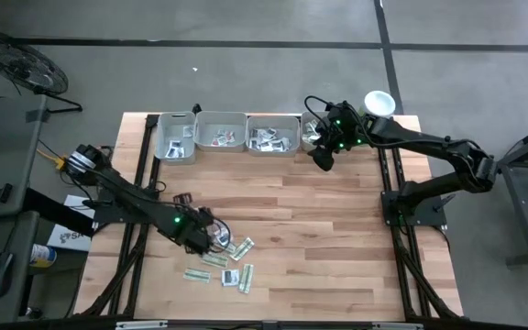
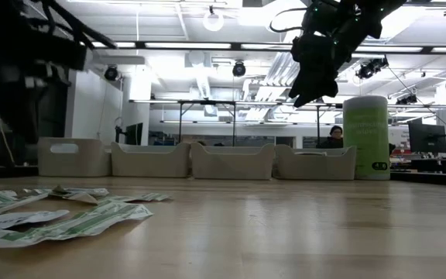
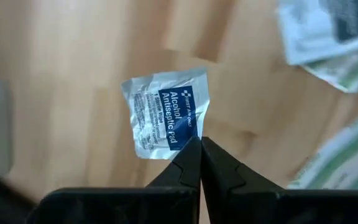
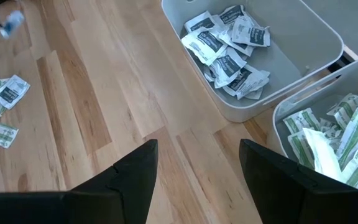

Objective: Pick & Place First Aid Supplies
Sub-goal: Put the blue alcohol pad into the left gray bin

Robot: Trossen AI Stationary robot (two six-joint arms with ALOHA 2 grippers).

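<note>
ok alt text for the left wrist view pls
The left gripper, fingers shut, pinches the edge of a white and blue alcohol antiseptic pad sachet above the wooden table. Blurred green-striped strip sachets lie off to one side.

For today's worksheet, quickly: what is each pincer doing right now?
Left pincer: closed, pinching the edge of an alcohol antiseptic pad sachet.
Right pincer: open, holding nothing, above the table near the grey trays.

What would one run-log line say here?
left tool: shut on alcohol pad sachet | right tool: open, above table near trays
</note>
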